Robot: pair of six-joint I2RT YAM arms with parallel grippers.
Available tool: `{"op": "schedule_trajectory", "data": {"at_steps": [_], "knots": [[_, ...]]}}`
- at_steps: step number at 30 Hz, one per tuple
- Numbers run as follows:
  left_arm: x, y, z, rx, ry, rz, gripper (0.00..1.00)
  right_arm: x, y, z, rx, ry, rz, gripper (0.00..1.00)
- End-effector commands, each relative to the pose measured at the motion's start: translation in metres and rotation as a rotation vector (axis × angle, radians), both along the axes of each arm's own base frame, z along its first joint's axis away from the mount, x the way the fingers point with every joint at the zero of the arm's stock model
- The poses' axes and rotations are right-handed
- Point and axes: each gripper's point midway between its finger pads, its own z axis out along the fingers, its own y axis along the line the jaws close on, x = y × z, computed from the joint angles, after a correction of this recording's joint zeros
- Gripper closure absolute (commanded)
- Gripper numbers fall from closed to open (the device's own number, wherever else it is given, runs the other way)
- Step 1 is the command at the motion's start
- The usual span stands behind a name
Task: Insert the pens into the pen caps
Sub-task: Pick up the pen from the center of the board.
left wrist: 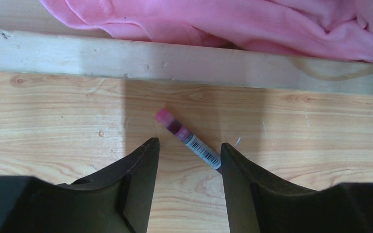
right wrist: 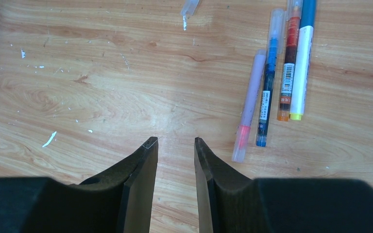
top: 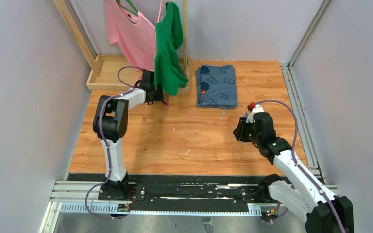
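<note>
Nearest us, the right pincer (right wrist: 175, 140) stands a little apart over bare worktop (right wrist: 102, 97), gripping nothing. Just beyond it, to the right, four pens (right wrist: 267, 92) lie side by side, nearly touching. Farther off, a clear cap (right wrist: 189, 7) sits at the top edge of that view.

The left pincer (left wrist: 189, 143) is spread wider and is also empty. A red pen (left wrist: 184, 133) lies slantwise between its tips, flat on the wood, short of a rail (left wrist: 175, 60) with pink cloth (left wrist: 223, 19) past it.

We judge these pens light, stiff and smooth, apt to roll or skid when nudged, so we would pinch across mid-barrel, square to its length. The cap looks tiny and likely to flick away. We would hold it gently round its body, mouth left free.
</note>
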Motion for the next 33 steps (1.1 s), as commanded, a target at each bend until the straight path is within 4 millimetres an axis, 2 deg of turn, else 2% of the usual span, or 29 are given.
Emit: {"op": "schedule_trajectory", "data": {"at_steps": [1,10,18,24,28,31,33], "knots": [[-0.009,0.001,0.002,-0.017,0.013,-0.002,0.46,-0.002,0.0,0.008,0.007,-0.012,0.006,0.66],[-0.018,0.013,-0.008,0.024,0.065,0.067,0.53,-0.006,-0.002,0.008,0.016,-0.017,0.004,0.66],[-0.022,0.022,-0.018,0.058,0.118,0.111,0.64,-0.01,0.001,0.011,0.036,-0.027,0.016,0.66],[-0.028,0.021,-0.027,0.066,0.179,0.1,0.8,-0.011,0.002,0.012,0.041,-0.031,0.024,0.66],[-0.036,0.022,-0.03,0.073,0.208,0.099,0.82,-0.012,0.005,0.014,0.055,-0.032,0.036,0.66],[-0.043,0.024,-0.031,0.078,0.23,0.097,0.97,-0.012,0.01,0.016,0.073,-0.035,0.057,0.66],[-0.048,0.024,-0.026,0.067,0.215,0.104,1.0,-0.013,0.014,0.016,0.086,-0.032,0.074,0.66]]}}
